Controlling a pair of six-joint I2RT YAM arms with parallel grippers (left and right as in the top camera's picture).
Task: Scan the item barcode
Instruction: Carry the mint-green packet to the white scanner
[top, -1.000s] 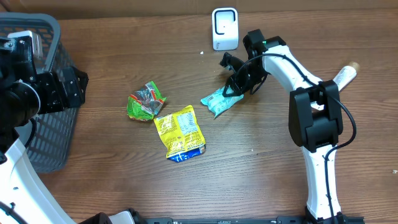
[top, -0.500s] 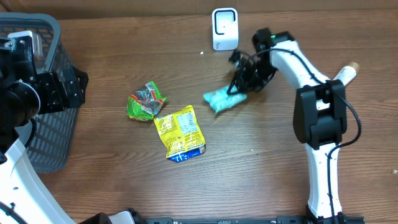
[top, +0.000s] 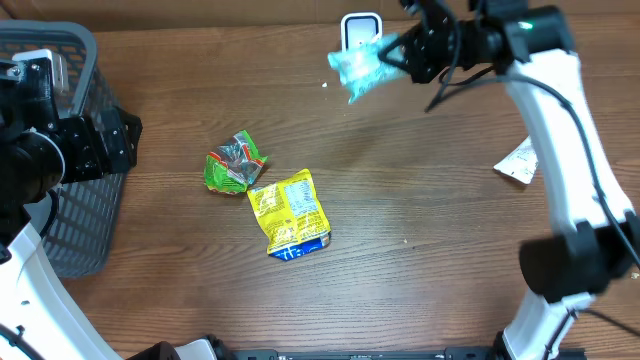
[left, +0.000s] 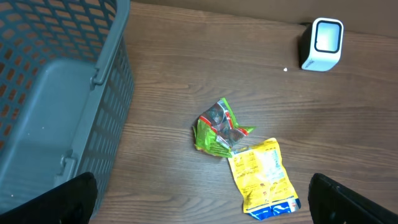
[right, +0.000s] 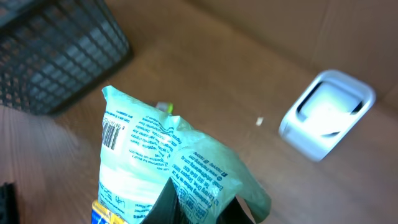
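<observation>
The pale teal crinkled plastic packet (top: 358, 68) is gripped aloft by the closed jaws of the right gripper (top: 398, 55), extended straight out from them, beside the white box-shaped scanner (top: 361, 24); the left gripper (top: 118, 140) is open, well apart.

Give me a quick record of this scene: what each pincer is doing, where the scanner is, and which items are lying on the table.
right pincer: shut on teal packet, held up off the table
barcode: visible near the packet's edge in the right wrist view
scanner: white, at the far table edge, close to the held packet
left pincer: open, empty, beside basket
on table: green packet, yellow packet, side by side
</observation>
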